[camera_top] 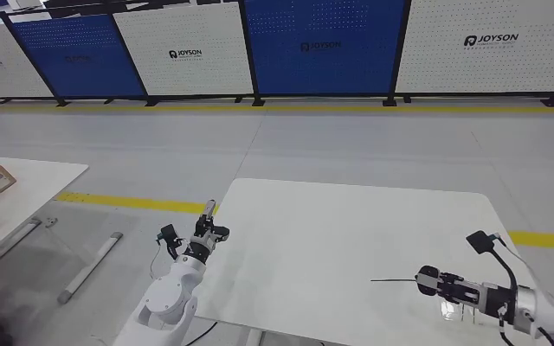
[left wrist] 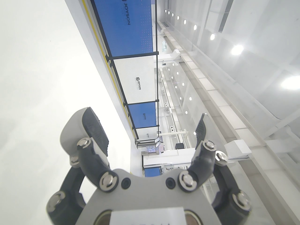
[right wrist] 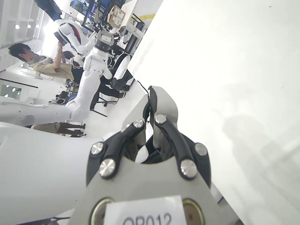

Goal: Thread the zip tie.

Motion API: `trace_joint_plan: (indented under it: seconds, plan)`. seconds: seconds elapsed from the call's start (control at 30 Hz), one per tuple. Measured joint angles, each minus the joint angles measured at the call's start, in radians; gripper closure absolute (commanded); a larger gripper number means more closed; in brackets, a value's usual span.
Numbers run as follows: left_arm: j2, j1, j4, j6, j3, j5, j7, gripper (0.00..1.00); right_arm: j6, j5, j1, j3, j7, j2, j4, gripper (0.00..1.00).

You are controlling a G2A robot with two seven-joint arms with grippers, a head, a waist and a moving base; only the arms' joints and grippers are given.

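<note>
We see the right gripper [right wrist: 150, 99] pinched shut on one end of the thin black zip tie [camera_top: 394, 280], which sticks out over the white table [camera_top: 346, 225]. The left gripper [left wrist: 146, 120] sits at the table's left edge, fingers spread wide and holding nothing.

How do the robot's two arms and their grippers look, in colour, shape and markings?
The left arm and the right arm have smooth white shells with black cables near the wrists. The left gripper and the right gripper have grey metal bases, black links with silver screws, black pads and a white label.
</note>
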Motion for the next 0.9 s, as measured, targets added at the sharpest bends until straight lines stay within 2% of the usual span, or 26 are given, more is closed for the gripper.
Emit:
trace_joint_plan:
  seconds: [0.1, 0.27, 0.33, 0.43, 0.83, 0.9]
  plan:
    - [0.0, 0.0, 0.0, 0.0, 0.0, 0.0, 0.0, 0.0, -0.018, -0.03, -0.01, -0.01, -0.066, -0.006, -0.023, 1.0]
    - [0.0, 0.0, 0.0, 0.0, 0.0, 0.0, 0.0, 0.0, -0.068, -0.109, -0.029, -0.012, -0.154, -0.011, -0.107, 1.0]
    - [0.0, 0.0, 0.0, 0.0, 0.0, 0.0, 0.0, 0.0, -0.055, -0.153, -0.023, -0.026, -0.162, -0.014, -0.132, 1.0]
    - [0.0, 0.0, 0.0, 0.0, 0.0, 0.0, 0.0, 0.0, 0.007, -0.186, -0.004, -0.051, -0.174, -0.018, -0.132, 1.0]
    - [0.0, 0.0, 0.0, 0.0, 0.0, 0.0, 0.0, 0.0, 0.005, -0.186, -0.003, -0.05, -0.176, -0.018, -0.131, 1.0]
    - [0.0, -0.001, -0.001, 0.001, 0.001, -0.003, -0.002, 0.0, 0.012, -0.22, 0.0, -0.051, -0.205, -0.02, -0.14, 1.0]
